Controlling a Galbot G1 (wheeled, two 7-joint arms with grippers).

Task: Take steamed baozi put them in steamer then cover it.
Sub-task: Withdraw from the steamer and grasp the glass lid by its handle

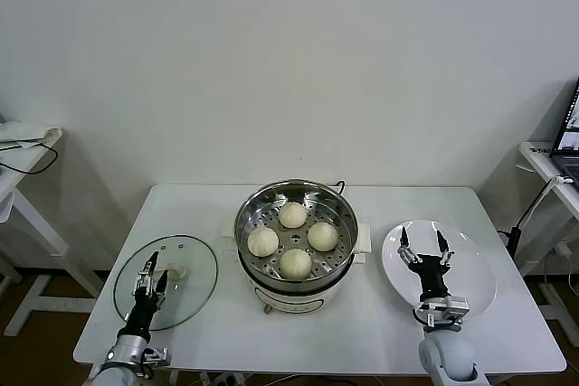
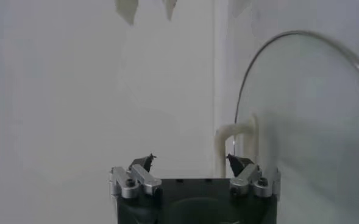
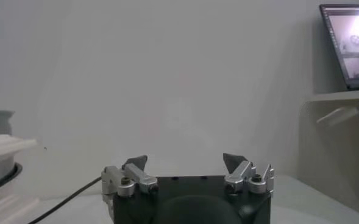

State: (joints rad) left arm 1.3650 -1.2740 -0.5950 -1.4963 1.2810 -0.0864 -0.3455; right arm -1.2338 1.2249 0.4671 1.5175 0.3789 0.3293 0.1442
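Note:
The steamer (image 1: 242,223), a shiny steel pot on a white base, stands uncovered at the table's middle. Several steamed baozi (image 1: 292,215) lie on its perforated tray. The cover (image 1: 194,291), a clear glass lid, lies flat on the table's left. My left gripper (image 1: 156,267) hovers open over its cream handle (image 1: 174,271). In the left wrist view the gripper (image 2: 191,159) is open, and the handle (image 2: 234,137) sits just beyond one fingertip against the glass cover (image 2: 307,122). My right gripper (image 1: 422,240) (image 3: 186,159) stands open and empty over the white plate (image 1: 470,282).
The white table (image 1: 362,332) carries everything. A side table with a laptop (image 1: 568,146) stands at the far right; the laptop (image 3: 350,36) also shows in the right wrist view. Another small table (image 1: 23,146) stands at the far left. A white wall rises behind.

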